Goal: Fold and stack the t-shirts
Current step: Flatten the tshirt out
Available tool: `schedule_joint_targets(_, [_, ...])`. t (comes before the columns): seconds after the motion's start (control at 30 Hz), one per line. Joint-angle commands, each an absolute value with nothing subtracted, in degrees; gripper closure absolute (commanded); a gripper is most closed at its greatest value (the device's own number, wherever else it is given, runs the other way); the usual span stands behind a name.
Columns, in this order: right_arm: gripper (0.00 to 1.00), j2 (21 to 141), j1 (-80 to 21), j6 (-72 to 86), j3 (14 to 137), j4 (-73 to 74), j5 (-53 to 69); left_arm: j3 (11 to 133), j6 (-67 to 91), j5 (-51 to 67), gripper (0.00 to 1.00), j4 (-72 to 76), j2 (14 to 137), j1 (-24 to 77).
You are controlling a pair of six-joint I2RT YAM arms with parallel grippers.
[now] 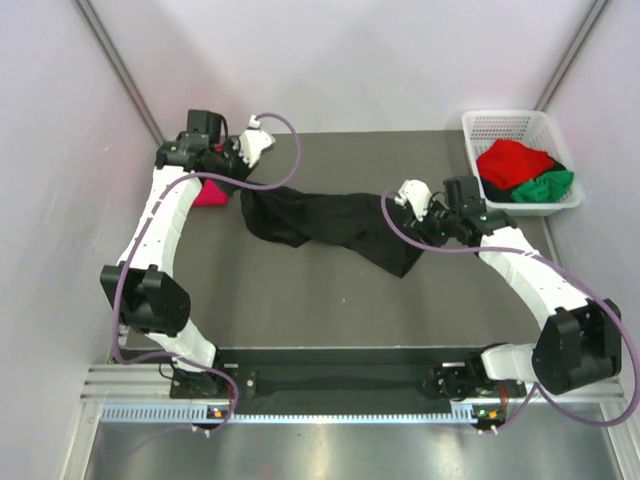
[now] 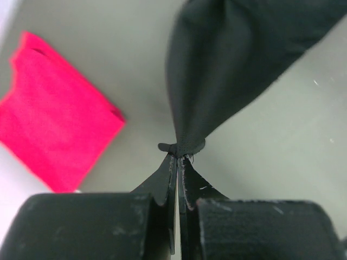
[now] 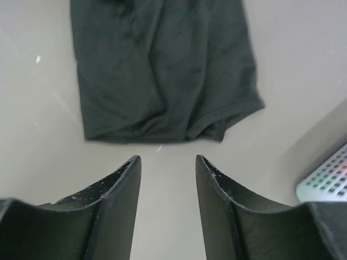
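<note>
Cell: matte dark-grey tabletop (image 1: 300, 300), plain pale walls (image 1: 350, 60) on the left, back and right, and a metal post (image 1: 120, 70) running up each back corner. At the near edge a black base plate (image 1: 340, 380) carries both arm bases, with a silver slotted rail (image 1: 130, 385) beside and in front of it. The black t-shirt (image 1: 330, 225) lies rumpled across the middle of the tabletop, running on a diagonal from far-left to centre-right. The left gripper (image 2: 177, 160) is clamped tight on its far-left end, and the cloth there is drawn into a narrow bunch at the fingertips. The right gripper (image 3: 165, 160) has its jaws apart with nothing in them. It sits over bare tabletop just short of the shirt's right-hand hem, not touching it. The pink t-shirt (image 2: 54, 130) is folded flat at the far-left of the tabletop by the wall, partly under the left arm in the top view, close to the black one but apart from it. A white mesh basket (image 1: 510, 118) sits in the far-right corner with the red t-shirt (image 1: 512, 160) and green t-shirt (image 1: 548, 186) bundled inside.
</note>
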State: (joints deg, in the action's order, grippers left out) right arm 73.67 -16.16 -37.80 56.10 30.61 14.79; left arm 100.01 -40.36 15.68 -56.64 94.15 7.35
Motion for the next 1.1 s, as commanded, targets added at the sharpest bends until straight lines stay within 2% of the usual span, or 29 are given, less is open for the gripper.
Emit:
schedule_joint_targets(0.0, [0.55, 78.20, -15.03, -35.08, 62.65, 25.58, 17.66, 98.27, -39.99, 17.93, 1.00, -56.78, 93.60, 8.00])
schedule_joint_targets(0.13, [0.57, 91.10, -15.03, -35.59, 70.12, 26.98, 18.11, 98.88, -38.07, 18.37, 1.00, -57.22, 96.94, 8.61])
schedule_joint_targets(0.37, [0.59, 103.97, -13.63, -41.48, 79.88, 34.00, 16.78, 97.91, -36.12, 18.02, 1.00, -56.42, 99.75, 8.79])
schedule_joint_targets(0.77, [0.58, 104.76, -10.02, -46.05, 76.73, 41.39, 19.68, 97.03, -36.30, 16.52, 1.00, -55.72, 101.95, 8.88])
schedule_joint_targets(1.07, [0.58, 104.68, -9.58, -46.58, 79.10, 45.87, 26.98, 97.21, -36.74, 15.12, 1.00, -55.46, 102.92, 8.88])
